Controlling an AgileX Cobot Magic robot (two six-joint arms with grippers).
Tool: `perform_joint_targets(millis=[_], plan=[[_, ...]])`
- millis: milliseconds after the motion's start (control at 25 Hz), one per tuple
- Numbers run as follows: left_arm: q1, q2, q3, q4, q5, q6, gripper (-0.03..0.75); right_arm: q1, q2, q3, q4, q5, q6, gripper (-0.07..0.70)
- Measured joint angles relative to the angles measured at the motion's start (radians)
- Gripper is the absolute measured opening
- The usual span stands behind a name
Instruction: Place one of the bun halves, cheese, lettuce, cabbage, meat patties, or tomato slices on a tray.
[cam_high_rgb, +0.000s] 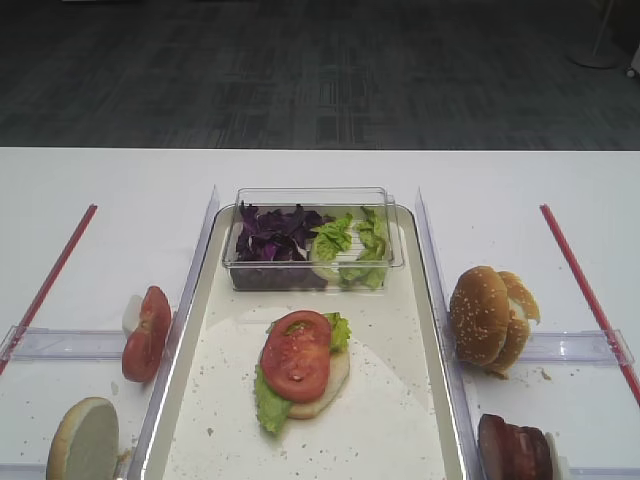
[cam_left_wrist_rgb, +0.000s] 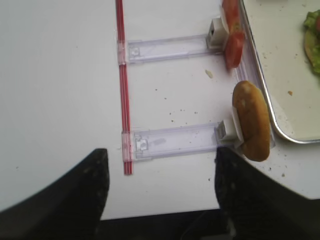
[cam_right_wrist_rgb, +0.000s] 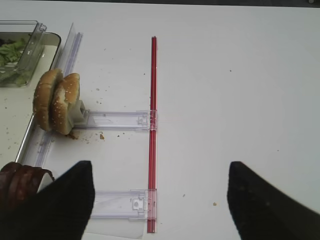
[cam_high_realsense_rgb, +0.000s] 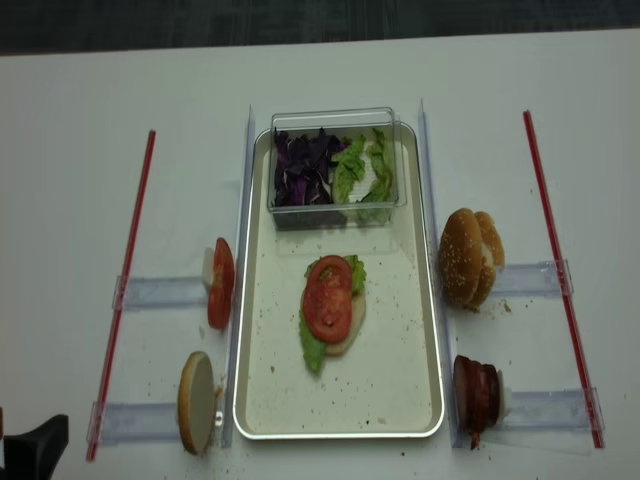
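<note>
Both grippers hang back over the white bench with nothing between their fingers: the left gripper (cam_left_wrist_rgb: 160, 200) has its dark fingers (cam_left_wrist_rgb: 85, 190) spread wide apart, and the right gripper (cam_right_wrist_rgb: 160, 200) likewise stands open, fingers (cam_right_wrist_rgb: 265, 200) well separated. Just ahead of the left gripper a bun half (cam_left_wrist_rgb: 251, 120) stands on edge against a clear plastic holder (cam_left_wrist_rgb: 175, 141), and beyond it the spare tomato slices (cam_left_wrist_rgb: 233, 35) lean in the next holder, beside the tray (cam_high_rgb: 190, 320). On the tray floor a partial stack already lies: a pale bun half (cam_high_rgb: 335, 385), lettuce (cam_high_rgb: 270, 405) and two overlapping tomato slices (cam_high_rgb: 297, 355) on top. Near the right gripper sit the meat patties (cam_right_wrist_rgb: 20, 182) and two more seeded bun halves (cam_right_wrist_rgb: 56, 101). A patty looks the likely next layer; I judge it firm and fairly heavy, possibly greasy, best pinched across its flat faces. The buns would crush easily, the tomatoes are wet, slippery and soft.
</note>
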Motion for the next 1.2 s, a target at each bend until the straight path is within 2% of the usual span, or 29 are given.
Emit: perform_joint_targets(millis=[520, 1000, 1200], plan=[[0.0, -0.248, 0.023, -0.002, -0.008, -0.004, 0.419, 0.0, 0.0, 0.0, 0.0, 0.0, 0.0, 0.571], [0.0, -0.257, 0.023, -0.016, -0.004, -0.004, 0.419, 0.0, 0.0, 0.0, 0.0, 0.0, 0.0, 0.571], [0.0, -0.257, 0.023, 0.004, -0.004, -0.058, 0.419, 0.0, 0.0, 0.0, 0.0, 0.0, 0.0, 0.571]])
